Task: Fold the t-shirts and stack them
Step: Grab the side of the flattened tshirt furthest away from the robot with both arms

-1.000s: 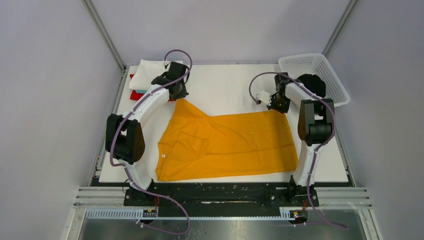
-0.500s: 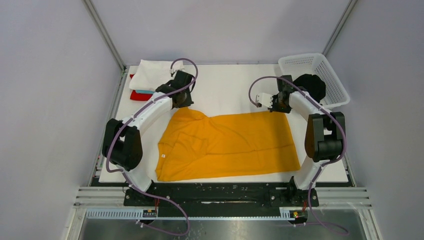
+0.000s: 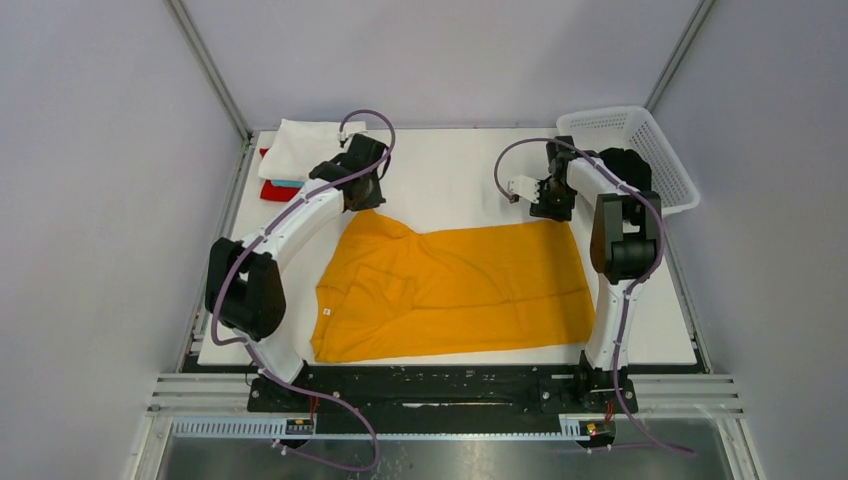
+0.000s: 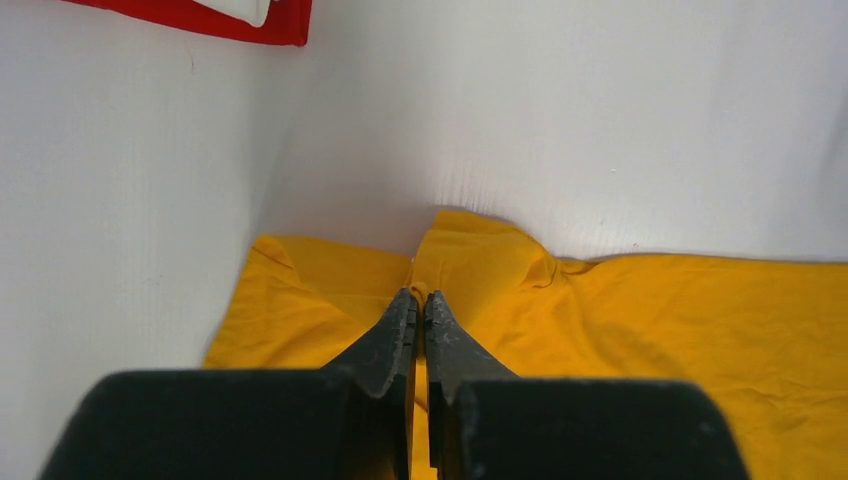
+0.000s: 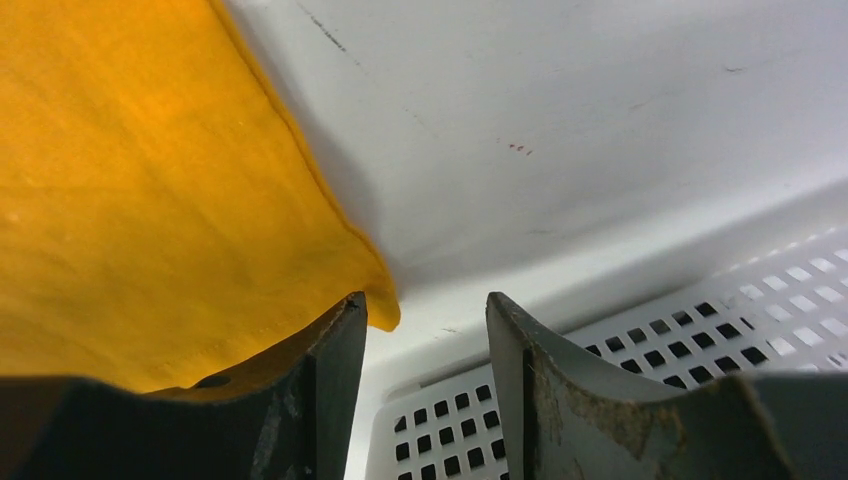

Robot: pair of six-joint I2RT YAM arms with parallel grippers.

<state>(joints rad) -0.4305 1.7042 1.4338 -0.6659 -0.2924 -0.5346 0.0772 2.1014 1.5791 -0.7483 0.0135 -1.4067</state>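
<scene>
Mustard-yellow t-shirt (image 3: 450,290) spread across the middle of the table (image 3: 450,165), far edge in hand.
The left gripper (image 4: 420,300) is clamped together on a raised pinch of the shirt's far-left edge. The right gripper (image 5: 425,310) stands with jaws apart, the far-right hem corner just beside one finger, near the white lattice basket (image 3: 662,150). Judged best: lay both corners flat and level, smooth the creased collar side, then fold toward the stacked shirts (image 3: 298,146).

The yellow shirt (image 3: 450,290) lies spread and wrinkled on the desk (image 3: 450,170), label (image 3: 325,312) at near left. White shirt (image 3: 300,140), light-blue shirt (image 3: 285,182) and red shirt (image 3: 272,191) sit stacked far left.
</scene>
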